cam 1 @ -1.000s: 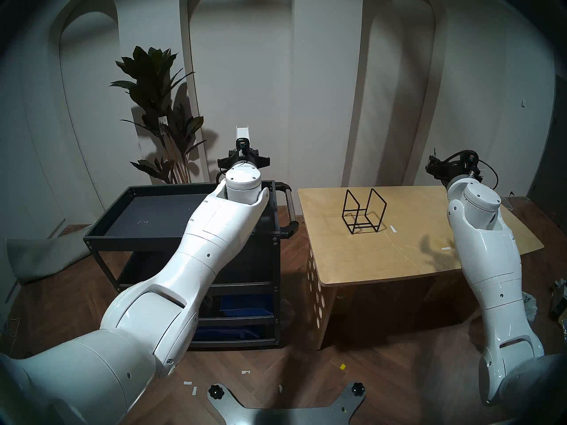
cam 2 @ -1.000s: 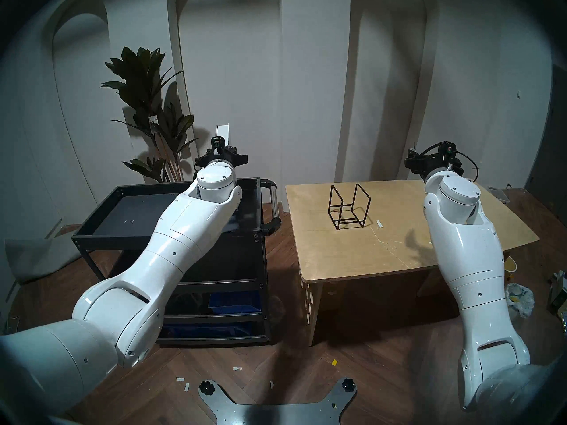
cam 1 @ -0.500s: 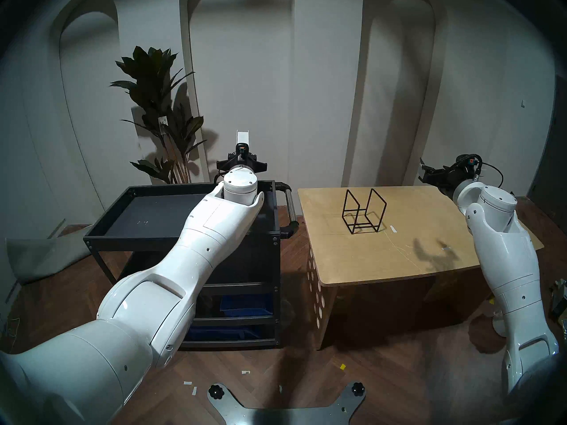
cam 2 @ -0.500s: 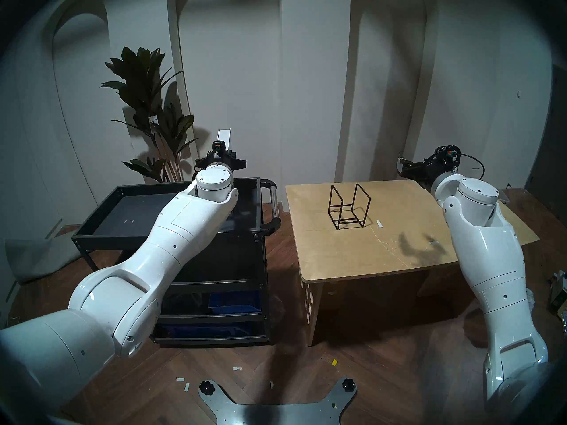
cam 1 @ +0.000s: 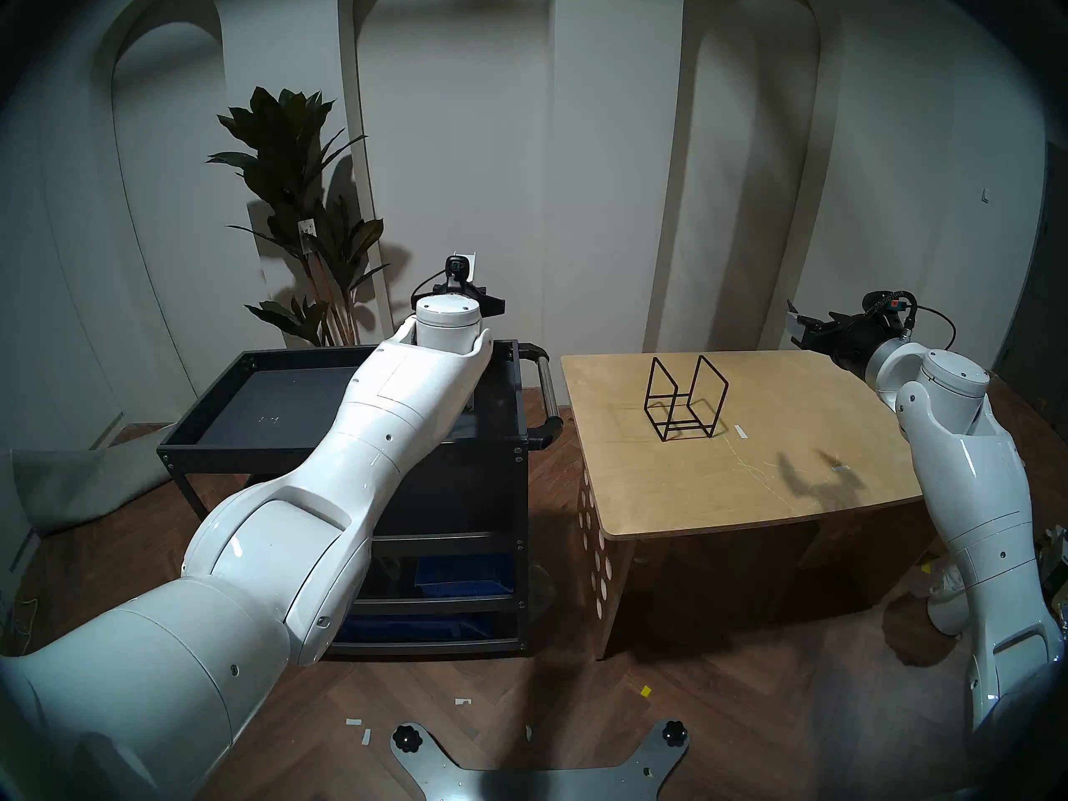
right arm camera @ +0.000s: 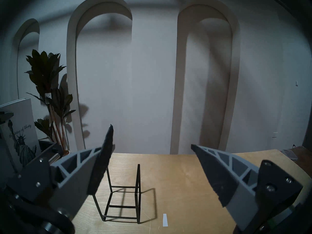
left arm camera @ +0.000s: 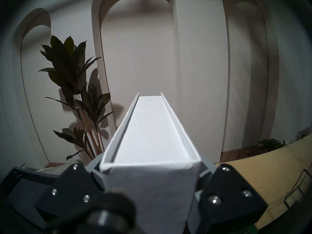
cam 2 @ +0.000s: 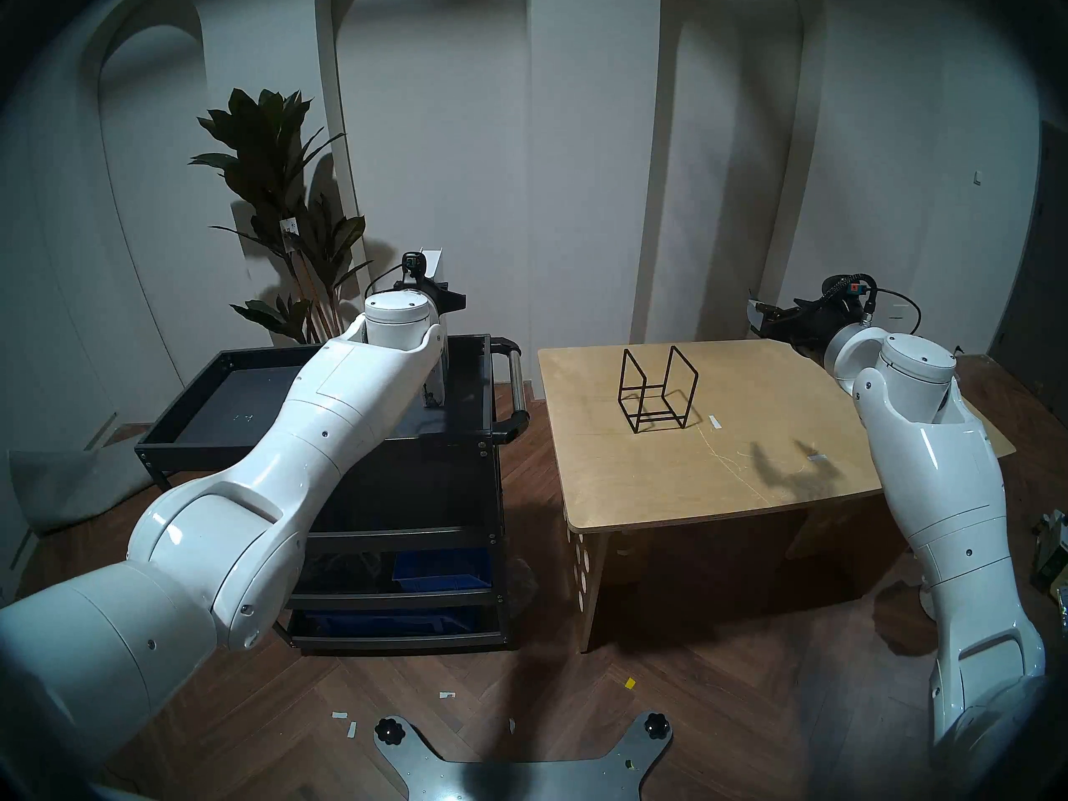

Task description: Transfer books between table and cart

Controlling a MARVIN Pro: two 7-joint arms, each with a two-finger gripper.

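Compared with a second ago, the left arm has stretched further out over the cart (cam 1: 341, 378), and the white book (left arm camera: 152, 144) now shows less above the wrist in the head views, only its top corner (cam 1: 469, 260) peeking out. The right arm has swung outward toward the table's right edge, its end effector (cam 1: 800, 331) now pointing roughly level across the table (cam 1: 722, 482).

The left forearm reaches diagonally across the cart's top tray, wrist near level. The left end effector (left arm camera: 152, 183) is clamped on the book, its grey fingers (left arm camera: 205, 167) pressing both covers, with the book held upright above the cart's right end.

From the left wrist, the book's page edge runs away from the lens toward the arched wall. The right wrist view alone shows the cover (right arm camera: 20, 132), printed with a Statue of Liberty figure and script, and the right end effector (right arm camera: 152, 139) spread wide and empty above the table, with the black wire rack (right arm camera: 123, 193) standing below it. A potted plant (cam 1: 300, 204) stands behind the cart.
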